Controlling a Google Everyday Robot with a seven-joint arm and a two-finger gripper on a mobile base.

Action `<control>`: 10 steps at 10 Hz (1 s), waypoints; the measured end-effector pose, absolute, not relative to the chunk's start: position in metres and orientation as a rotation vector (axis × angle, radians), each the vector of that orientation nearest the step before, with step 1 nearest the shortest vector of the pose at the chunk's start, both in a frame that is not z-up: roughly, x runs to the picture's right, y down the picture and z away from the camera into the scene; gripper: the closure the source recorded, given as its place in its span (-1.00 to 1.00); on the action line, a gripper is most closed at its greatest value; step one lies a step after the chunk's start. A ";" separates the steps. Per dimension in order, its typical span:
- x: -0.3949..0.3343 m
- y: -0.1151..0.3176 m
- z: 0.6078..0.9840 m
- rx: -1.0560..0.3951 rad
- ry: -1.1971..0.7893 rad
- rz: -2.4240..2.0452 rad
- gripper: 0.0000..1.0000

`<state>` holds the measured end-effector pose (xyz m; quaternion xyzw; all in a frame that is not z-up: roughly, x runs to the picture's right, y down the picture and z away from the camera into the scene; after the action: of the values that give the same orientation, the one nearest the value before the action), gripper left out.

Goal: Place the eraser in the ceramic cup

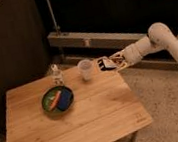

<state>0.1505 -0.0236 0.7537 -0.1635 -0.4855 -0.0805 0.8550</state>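
The white ceramic cup [85, 69] stands upright near the far edge of the wooden table [89, 116]. My gripper [107, 64] reaches in from the right, just right of the cup and well above its height. It is shut on the eraser [105, 64], a small flat block with a black top and white base. The eraser hangs higher than the cup and off to its right, not touching it.
A green round plate [48, 103] left of centre holds a blue rectangular block [63, 100] and an orange piece [55, 99]. A small white figurine-like bottle [57, 75] stands behind the plate, left of the cup. A metal rail runs behind the table.
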 end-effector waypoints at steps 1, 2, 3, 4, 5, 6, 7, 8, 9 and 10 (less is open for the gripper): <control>0.151 -0.024 0.747 -0.343 -1.021 -0.174 1.00; 0.152 -0.024 0.744 -0.342 -1.020 -0.176 1.00; 0.151 -0.026 0.741 -0.338 -1.021 -0.182 1.00; 0.147 -0.030 0.740 -0.329 -1.030 -0.193 1.00; 0.144 -0.033 0.741 -0.325 -1.045 -0.198 1.00; 0.138 -0.038 0.746 -0.315 -1.076 -0.200 1.00; 0.129 -0.043 0.750 -0.306 -1.108 -0.204 1.00; 0.123 -0.045 0.755 -0.302 -1.141 -0.206 1.00; 0.121 -0.048 0.758 -0.293 -1.163 -0.203 1.00; 0.116 -0.049 0.763 -0.291 -1.181 -0.204 1.00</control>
<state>0.1161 -0.0491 0.7626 -0.1363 -0.5538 -0.0957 0.8158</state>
